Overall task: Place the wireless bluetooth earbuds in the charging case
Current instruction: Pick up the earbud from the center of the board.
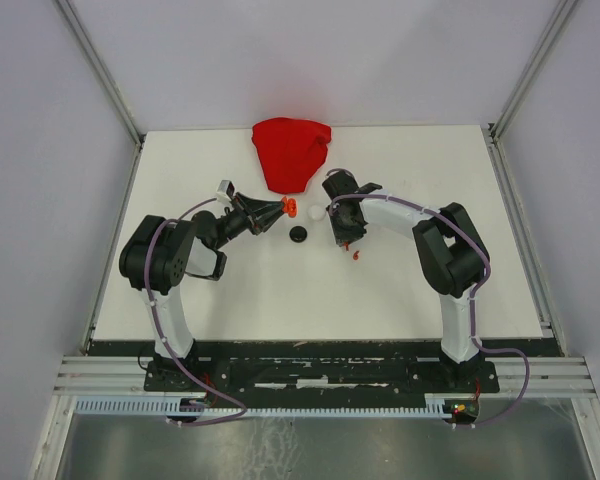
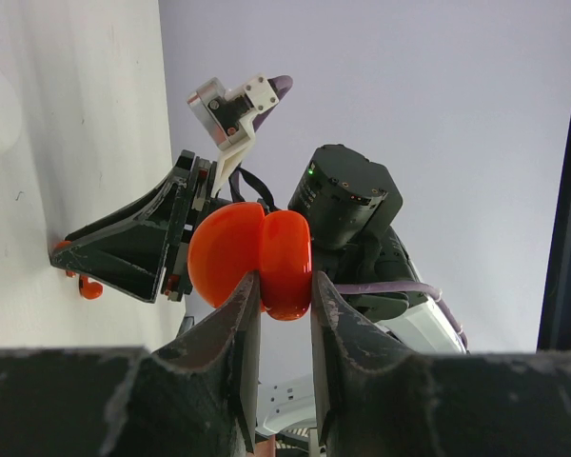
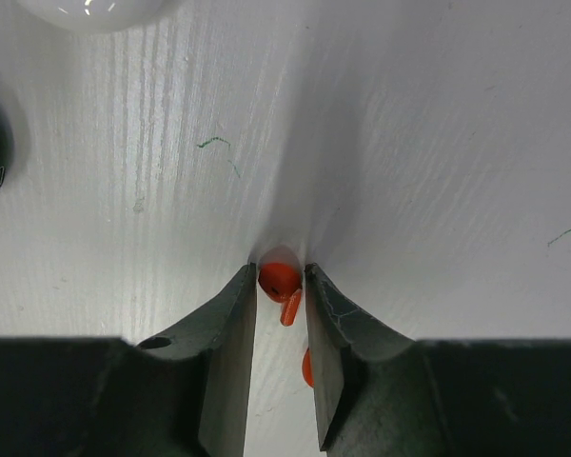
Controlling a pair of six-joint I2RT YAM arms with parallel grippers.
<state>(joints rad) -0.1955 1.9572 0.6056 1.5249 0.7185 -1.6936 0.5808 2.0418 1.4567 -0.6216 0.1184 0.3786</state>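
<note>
The right gripper (image 3: 280, 274) points down at the white table (image 1: 280, 290), its 2 dark, scuffed fingers pressed against either side of 1 red earbud (image 3: 278, 280) that lies on the surface. The earbud's rounded glossy head sits at the fingertips; its short stem runs back toward the wrist camera, angled slightly right, so its long axis follows the fingers. A 2nd red earbud (image 3: 306, 367) lies just behind it, half hidden by the right finger. The left gripper (image 2: 284, 284) is clenched on the red case (image 2: 252, 257), held above the table: smooth plastic, 2 rounded lobes meeting at a seam. That makes 3 round cases: red, black (image 1: 299, 234) and white (image 1: 317, 213). 1 crumpled red cloth (image 1: 290, 152) lies beyond.
</note>
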